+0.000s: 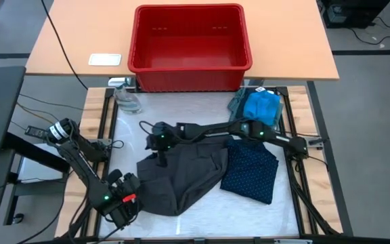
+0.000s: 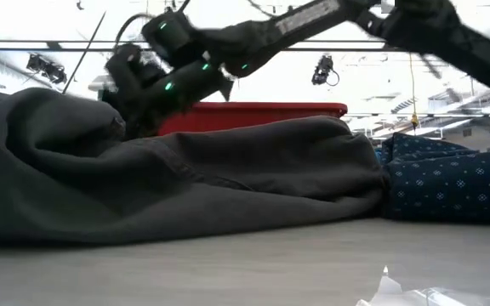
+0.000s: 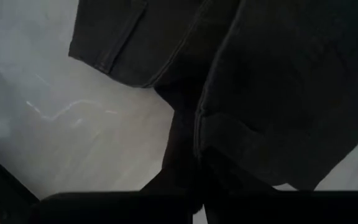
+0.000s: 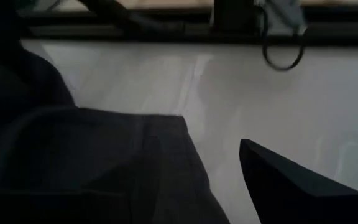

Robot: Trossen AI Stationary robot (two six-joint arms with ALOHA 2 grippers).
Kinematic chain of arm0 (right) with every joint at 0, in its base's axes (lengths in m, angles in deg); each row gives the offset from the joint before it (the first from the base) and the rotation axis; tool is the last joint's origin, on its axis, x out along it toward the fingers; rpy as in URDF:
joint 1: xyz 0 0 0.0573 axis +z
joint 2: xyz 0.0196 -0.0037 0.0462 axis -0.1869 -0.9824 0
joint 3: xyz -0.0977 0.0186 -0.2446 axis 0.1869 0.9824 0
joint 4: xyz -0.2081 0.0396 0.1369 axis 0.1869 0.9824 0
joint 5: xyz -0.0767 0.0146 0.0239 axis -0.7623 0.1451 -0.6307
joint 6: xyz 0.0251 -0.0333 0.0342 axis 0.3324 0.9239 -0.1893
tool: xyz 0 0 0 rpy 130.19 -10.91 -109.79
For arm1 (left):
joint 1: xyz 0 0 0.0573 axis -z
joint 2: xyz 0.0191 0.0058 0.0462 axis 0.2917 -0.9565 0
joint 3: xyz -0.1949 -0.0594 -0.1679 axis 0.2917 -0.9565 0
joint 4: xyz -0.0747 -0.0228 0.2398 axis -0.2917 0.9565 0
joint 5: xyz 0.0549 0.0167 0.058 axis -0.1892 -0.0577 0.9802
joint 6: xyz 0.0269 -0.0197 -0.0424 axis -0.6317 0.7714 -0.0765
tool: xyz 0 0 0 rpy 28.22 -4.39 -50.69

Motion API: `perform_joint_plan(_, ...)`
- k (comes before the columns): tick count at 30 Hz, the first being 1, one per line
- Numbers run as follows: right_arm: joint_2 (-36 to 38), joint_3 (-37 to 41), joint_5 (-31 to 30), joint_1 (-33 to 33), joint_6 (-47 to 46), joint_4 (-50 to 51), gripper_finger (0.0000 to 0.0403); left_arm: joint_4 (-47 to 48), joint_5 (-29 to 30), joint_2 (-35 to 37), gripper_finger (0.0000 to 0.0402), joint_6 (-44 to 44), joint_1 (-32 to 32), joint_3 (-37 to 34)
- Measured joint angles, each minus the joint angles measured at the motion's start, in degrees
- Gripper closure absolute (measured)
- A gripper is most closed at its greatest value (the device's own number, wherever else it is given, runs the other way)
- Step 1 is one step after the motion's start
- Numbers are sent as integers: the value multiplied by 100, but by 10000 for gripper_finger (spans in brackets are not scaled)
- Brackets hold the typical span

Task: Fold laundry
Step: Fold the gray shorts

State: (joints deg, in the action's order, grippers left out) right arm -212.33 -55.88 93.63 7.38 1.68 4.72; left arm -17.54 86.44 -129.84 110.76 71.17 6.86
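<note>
My right gripper point(image 1: 161, 157) stood open above the charcoal garment point(image 1: 181, 177) at mid-table; my left gripper point(image 1: 128, 192), clenched on its near-left edge, risked dragging the fold askew.

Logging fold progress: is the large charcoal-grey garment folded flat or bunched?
Bunched: the large charcoal-grey garment lies rumpled with uneven edges, and the low view shows it humped.

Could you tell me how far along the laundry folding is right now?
Done: navy dotted piece lies folded. In hand: charcoal garment, rumpled; left gripper shut on its edge, right gripper over its far edge. Also done: blue garment, grey-green shirt.
</note>
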Motion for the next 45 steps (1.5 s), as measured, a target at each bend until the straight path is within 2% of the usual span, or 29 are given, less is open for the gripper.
perform_joint_plan(6, -1014, -1353, 265, -16, 25, 658, 183, -41, 0, 0, 386, -97, 2, 0)
perform_joint_plan(9, -1104, -1248, 279, -28, -173, 429, 182, -67, 1, -2, 386, -95, 7, -8)
perform_joint_plan(14, -1297, -1274, 475, -102, 30, 961, 197, -65, -2, -2, 385, -92, 7, -17)
perform_joint_plan(17, -1324, -1296, 473, -120, 318, 1267, 235, -68, -1, -2, 385, -92, 7, -17)
perform_joint_plan(20, -1319, -1295, 451, -106, 245, 1359, 320, -36, 0, -2, 385, -71, 7, -17)
perform_joint_plan(21, -1286, -1317, 457, -106, 138, 1452, 358, -30, 0, -2, 385, 66, 7, -17)
perform_joint_plan(22, -1263, -1370, 510, -102, 58, 1601, 378, -1, 23, -2, 386, 362, 7, -17)
perform_joint_plan(26, -910, -1285, 789, -153, -870, 1971, 394, 770, 141, 16, 386, 1845, -36, -17)
perform_joint_plan(28, -670, -1310, 447, -217, -1025, 2244, 396, 1213, 197, 95, 389, 2235, -14, -17)
perform_joint_plan(31, -8, -1314, -687, -311, -494, 2798, 396, 1682, 356, 404, 396, 2360, -65, -17)
perform_joint_plan(34, 968, -1316, -1994, -361, 262, 3268, 396, 2029, 987, 913, 398, 2384, -220, -15)
perform_joint_plan(38, 2612, -1363, -3046, -424, 916, 3457, 396, 2527, 2269, 1706, 399, 2184, -501, 102)
perform_joint_plan(41, 3440, -1387, -3862, -495, 1398, 3313, 396, 2403, 3947, 2316, 399, 1170, -704, 312)
perform_joint_plan(43, 3866, -1361, -4140, -523, 1575, 3422, 396, 2281, 4902, 2665, 398, 293, -775, 641)
perform_joint_plan(45, 4219, -1338, -4147, -535, 1292, 3949, 396, 2138, 5183, 2902, 398, -798, -829, 1024)
